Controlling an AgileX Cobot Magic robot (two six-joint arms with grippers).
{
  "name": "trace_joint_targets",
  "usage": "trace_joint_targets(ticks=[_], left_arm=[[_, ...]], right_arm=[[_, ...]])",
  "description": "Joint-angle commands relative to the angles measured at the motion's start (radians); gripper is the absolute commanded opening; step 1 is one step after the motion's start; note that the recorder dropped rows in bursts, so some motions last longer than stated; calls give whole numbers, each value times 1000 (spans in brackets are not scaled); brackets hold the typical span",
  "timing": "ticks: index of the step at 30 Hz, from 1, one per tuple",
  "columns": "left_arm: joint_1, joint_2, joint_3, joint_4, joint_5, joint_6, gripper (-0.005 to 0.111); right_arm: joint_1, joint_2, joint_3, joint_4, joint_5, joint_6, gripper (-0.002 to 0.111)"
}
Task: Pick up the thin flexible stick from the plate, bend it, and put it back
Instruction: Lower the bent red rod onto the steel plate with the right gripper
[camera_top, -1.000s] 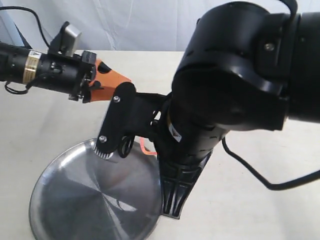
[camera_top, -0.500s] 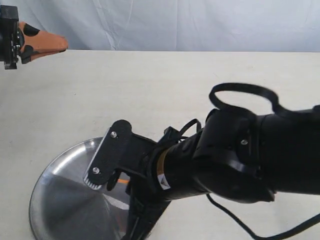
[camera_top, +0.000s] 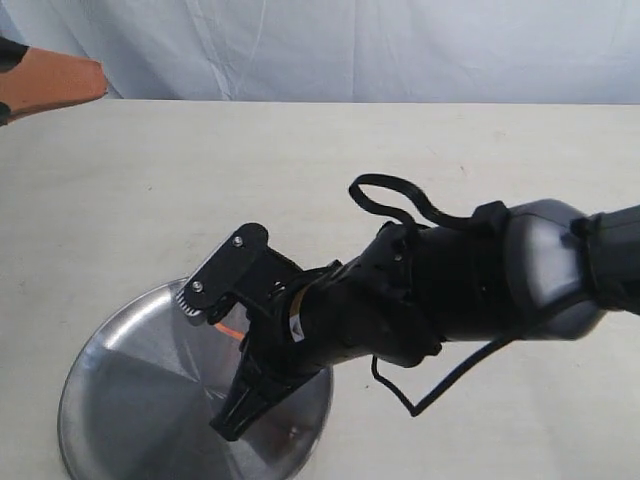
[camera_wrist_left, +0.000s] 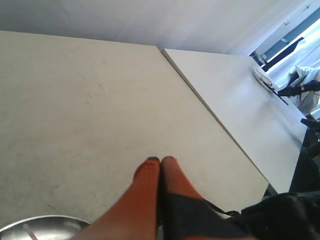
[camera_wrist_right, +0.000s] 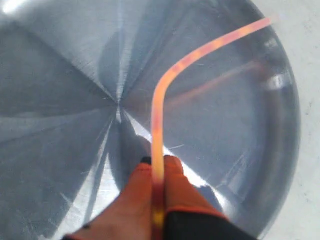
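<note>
Right gripper (camera_wrist_right: 159, 161): clenched. Its two orange fingers are pressed together partway along the thin red-orange flexible stick (camera_wrist_right: 159, 100). The stick runs straight out from between the fingertips, kinks sharply partway along, and then slants off towards the plate's rim, turning paler at its free end. It is plainly bent, not straight.

The stick lies over the round shiny silver metal plate (camera_wrist_right: 60, 75), and a faint reddish reflection of it shows in the metal beside the kink. Whether the free end touches the plate cannot be told.

In the exterior view, the plate (camera_top: 120, 400) sits on the pale beige table (camera_top: 400, 160), well away from the edge that meets the white cloth backdrop (camera_top: 350, 50). The black right arm (camera_top: 450, 300) reaches across the table and down over the plate's rim, hiding most of the gripper. A black cable (camera_top: 385, 190) loops up from the arm.

Left gripper (camera_wrist_left: 160, 161): its orange fingers are closed tip to tip with nothing between them. It hangs above bare table, well apart from the stick. In the exterior view it (camera_top: 55, 85) shows only as an orange tip near the backdrop edge. A sliver of the plate's rim (camera_wrist_left: 45, 220) shows in the left wrist view.
</note>
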Motion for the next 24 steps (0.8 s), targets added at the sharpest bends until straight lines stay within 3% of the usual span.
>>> trace_joint_targets(ticks=[1, 13, 15, 20, 24], left_arm=[[-6, -99, 61, -3, -4, 12, 0], [-6, -178, 97, -3, -4, 10, 0], [-6, -178, 97, -3, -4, 8, 0], [-6, -178, 97, -3, -4, 8, 0], [-6, -178, 97, -3, -4, 16, 0]], right_arm=[[-9, 20, -10, 6, 1, 1, -1], [-9, 55, -31, 3, 7, 1, -1], [-9, 55, -46, 3, 17, 1, 4], [-9, 55, -72, 3, 43, 1, 33], [-9, 55, -72, 3, 46, 1, 36]])
